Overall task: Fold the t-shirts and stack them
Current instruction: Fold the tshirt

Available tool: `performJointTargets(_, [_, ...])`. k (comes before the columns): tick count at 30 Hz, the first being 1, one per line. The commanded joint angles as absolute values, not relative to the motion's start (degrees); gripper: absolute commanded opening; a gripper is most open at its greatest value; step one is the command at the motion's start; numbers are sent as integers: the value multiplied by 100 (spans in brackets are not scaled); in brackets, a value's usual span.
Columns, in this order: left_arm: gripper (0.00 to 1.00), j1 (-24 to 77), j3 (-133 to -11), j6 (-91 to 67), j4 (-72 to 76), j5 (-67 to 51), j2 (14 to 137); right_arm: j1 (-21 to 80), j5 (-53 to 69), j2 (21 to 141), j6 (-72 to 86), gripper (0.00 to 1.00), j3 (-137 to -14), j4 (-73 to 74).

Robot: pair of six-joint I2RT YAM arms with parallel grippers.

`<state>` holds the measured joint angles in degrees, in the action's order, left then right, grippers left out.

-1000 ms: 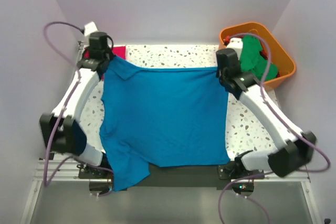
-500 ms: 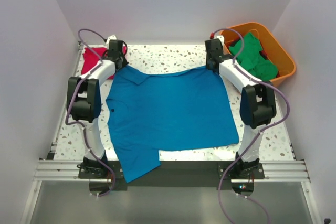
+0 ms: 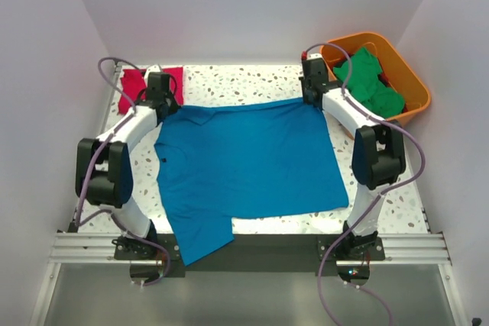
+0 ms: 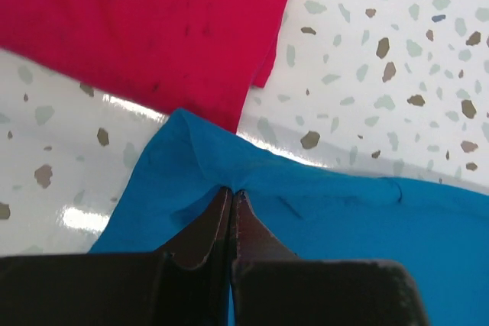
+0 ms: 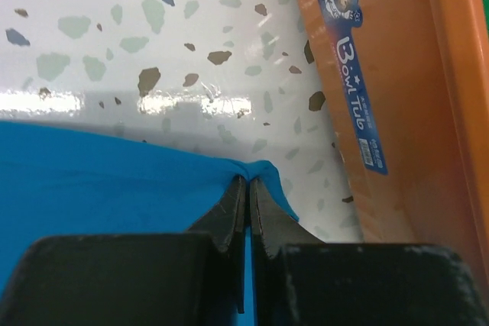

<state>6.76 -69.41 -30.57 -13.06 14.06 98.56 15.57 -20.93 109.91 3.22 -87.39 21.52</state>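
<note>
Looking down from the top camera: you see the blue t-shirt spread out on the speckled, stone-patterned table with its far edge held up, one sleeve hanging past the near edge.
Far corners: your left gripper and right gripper each sit at a far corner of the blue cloth.
Other tees: a red t-shirt lies flat at far left, and green t-shirts are heaped in the orange bin at far right.
Left wrist: the fingers are pressed together, pinching a puckered fold of soft blue cotton, with the red one's edge just beyond.
Right wrist: the fingers are clamped on the blue hem, near the bin's glossy plastic wall.
Writing: a blue sticker on that wall reads "Bowl Tub"; the finer print is too small to read.
</note>
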Motion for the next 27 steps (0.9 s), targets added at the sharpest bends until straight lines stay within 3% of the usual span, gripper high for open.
performJointTargets(1, [0, 624, -6444, -3339, -1344, 1205, 9160, 1512, -1898, 10442, -456, 0, -8596, 1995])
performJointTargets(13, [0, 642, -5037, -4122, -2336, 589, 7192, 1503, -1907, 9985, -1019, 0, -8254, 2241])
performJointTargets(27, [0, 642, -4219, -4579, -3479, -228, 5952, 1503, -1985, 9624, -1353, 0, -7708, 2285])
